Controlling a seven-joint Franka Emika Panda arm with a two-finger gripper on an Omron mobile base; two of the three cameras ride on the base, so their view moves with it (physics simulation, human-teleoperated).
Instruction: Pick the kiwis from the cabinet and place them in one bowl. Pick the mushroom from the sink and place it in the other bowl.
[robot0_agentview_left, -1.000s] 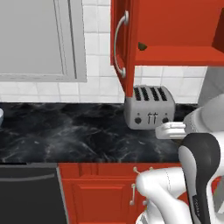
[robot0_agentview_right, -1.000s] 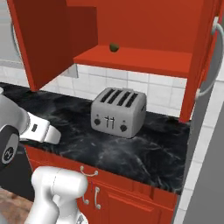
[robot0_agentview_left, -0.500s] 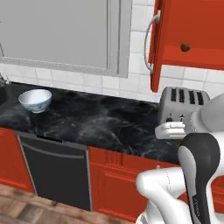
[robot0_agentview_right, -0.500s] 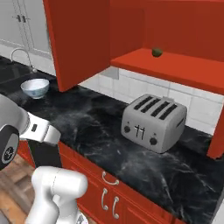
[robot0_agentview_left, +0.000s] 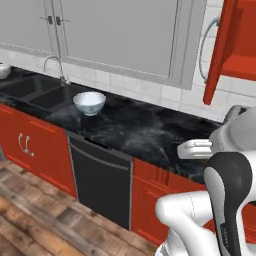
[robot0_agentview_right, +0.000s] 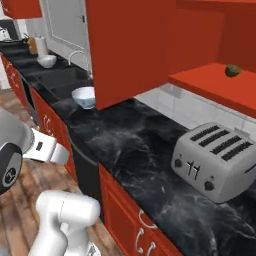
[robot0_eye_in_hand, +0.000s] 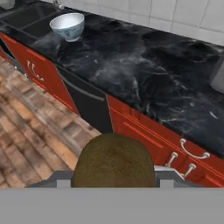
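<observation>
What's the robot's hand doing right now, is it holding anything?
Gripper: closed on a brown kiwi, held between its fingers.

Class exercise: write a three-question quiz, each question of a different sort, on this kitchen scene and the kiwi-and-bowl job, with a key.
1. True or false: a kiwi lies on the shelf of the open red cabinet.
2. Multiple choice: the blue-tinted bowl stands (A) in the sink, (B) on the black counter beside the sink, (C) on the toaster.
3. Fill in: in the hand view, the gripper holds a brown ____.

Key: 1 true; 2 B; 3 kiwi.
</observation>
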